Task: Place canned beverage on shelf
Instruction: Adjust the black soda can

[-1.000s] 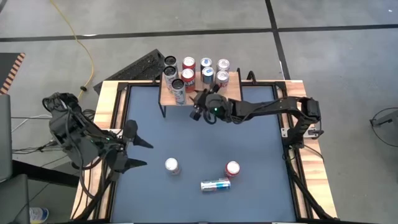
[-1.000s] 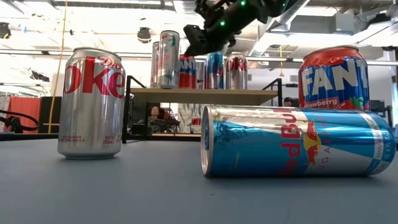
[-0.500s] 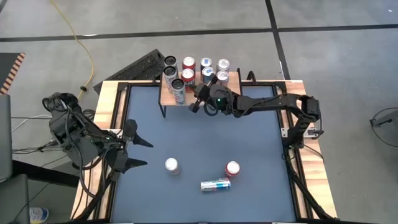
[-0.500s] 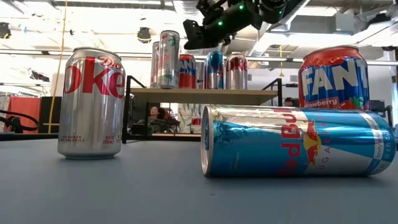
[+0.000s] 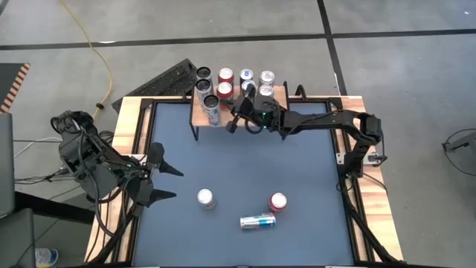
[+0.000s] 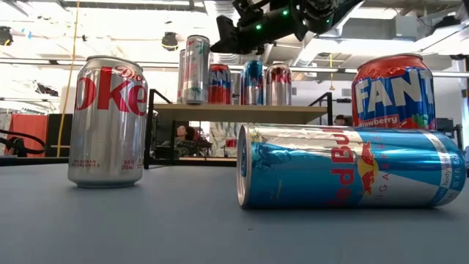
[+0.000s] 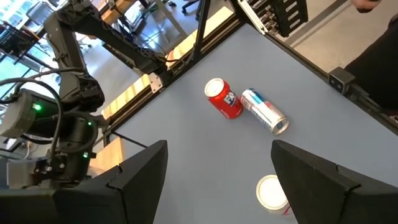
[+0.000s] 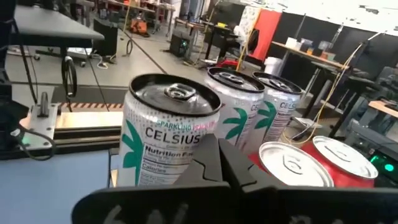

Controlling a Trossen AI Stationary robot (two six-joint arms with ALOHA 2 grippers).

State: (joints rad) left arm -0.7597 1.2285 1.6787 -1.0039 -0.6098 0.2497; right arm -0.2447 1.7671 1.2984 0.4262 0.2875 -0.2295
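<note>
Three cans left on table: Coke [image 6: 108, 121], Fanta [image 6: 393, 92], Red Bull [image 6: 350, 165] lying down. Likely rigid, slick; grip mid-body. Right gripper [image 5: 232, 123] pinched empty by shelf [image 5: 201, 114]; left gripper [image 5: 165, 182] wide, idle.

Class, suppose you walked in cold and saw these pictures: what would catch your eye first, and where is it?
Probably the crowd of cans on the small wooden shelf at the table's far edge, with the right end effector shut and empty beside them. Next, three cans left on the blue mat nearer the camera: an upright Diet Coke, an upright Fanta and a Red Bull on its side.
</note>
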